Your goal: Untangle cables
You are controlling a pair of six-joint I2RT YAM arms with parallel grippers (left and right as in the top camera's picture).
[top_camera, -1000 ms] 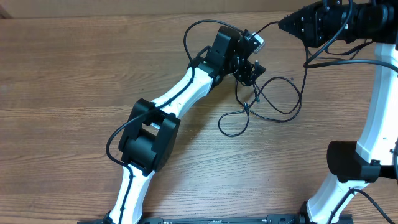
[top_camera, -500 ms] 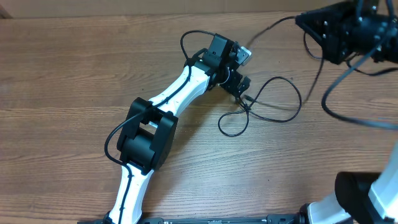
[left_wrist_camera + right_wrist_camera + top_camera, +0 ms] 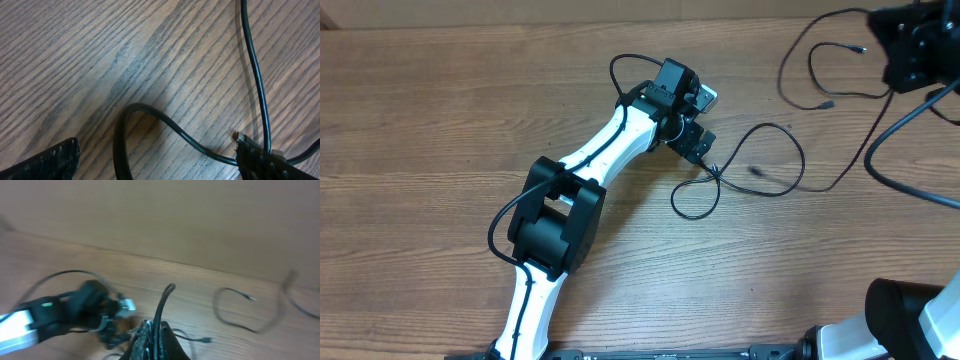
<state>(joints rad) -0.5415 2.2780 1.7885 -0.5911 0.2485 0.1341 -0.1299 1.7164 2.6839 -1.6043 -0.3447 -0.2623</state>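
Overhead view: left fingers sit low on the counter, their tips at the edge of the cables. The thin black loops spread just beyond the tips and off toward the right arm's side. A small closed loop lies just beside the left fingers. Left wrist view: the left fingers stand wide apart, one pad at each lower corner of the frame, with nothing clamped. A curved strand arches on the wood grain between them, apart from that first pad. At the other pad it passes close against the tip; I cannot tell whether it touches or lies just beside. A straight strand runs away from that same tip. Overhead again: right fingers are well apart from the left fingers, and the image is smeared there. Right wrist view, also blurred: right fingers are pressed narrow around one raised cable, which curves up out of the tips, above the counter. A separate cable with small plug ends lies beyond the right fingers to one side. The left arm is beyond them on the other side. Over the cables by the left fingers hangs the free end of a separate one, which leads off toward the right fingers.
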